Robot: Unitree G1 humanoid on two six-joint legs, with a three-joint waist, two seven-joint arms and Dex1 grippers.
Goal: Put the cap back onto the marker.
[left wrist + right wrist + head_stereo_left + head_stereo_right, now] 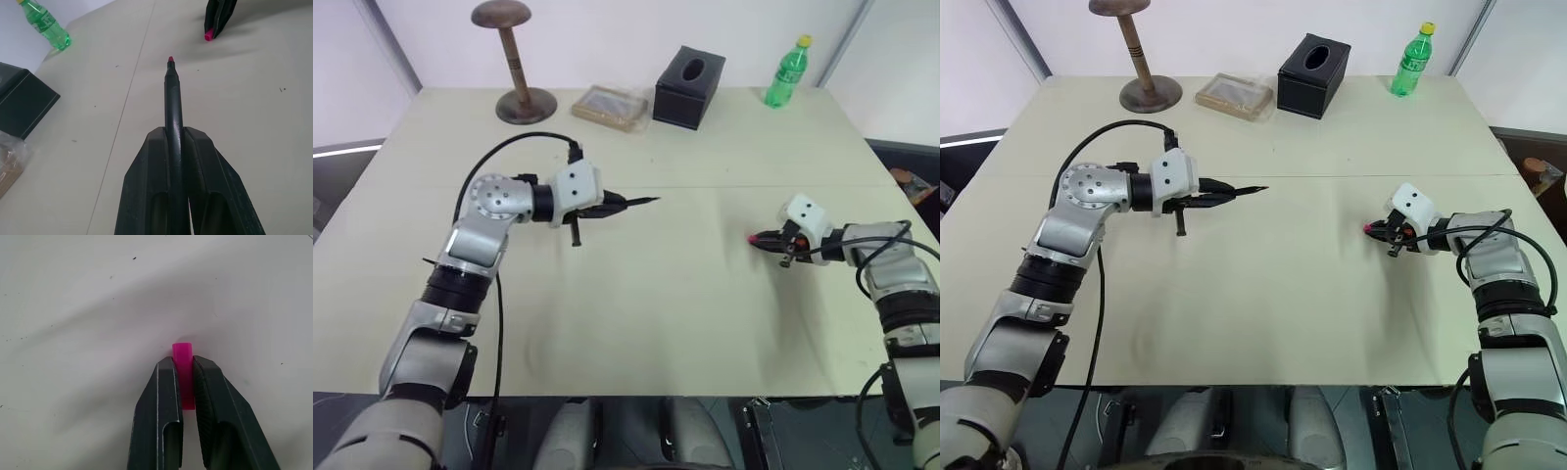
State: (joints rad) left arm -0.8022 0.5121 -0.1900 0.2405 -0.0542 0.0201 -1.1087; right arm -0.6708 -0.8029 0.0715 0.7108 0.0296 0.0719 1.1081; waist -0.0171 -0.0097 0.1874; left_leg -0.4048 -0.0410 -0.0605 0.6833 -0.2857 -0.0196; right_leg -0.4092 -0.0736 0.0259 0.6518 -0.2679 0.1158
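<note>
Right end effector (185, 377) clamps the cap (183, 360) on the worktop (685, 284); left end effector (176, 142) grips the marker (172, 98). Next: lift, align them.

Black marker (173, 105) uncapped, pink tip fwd, pink cap (183, 363) well apart, off to its rt
</note>
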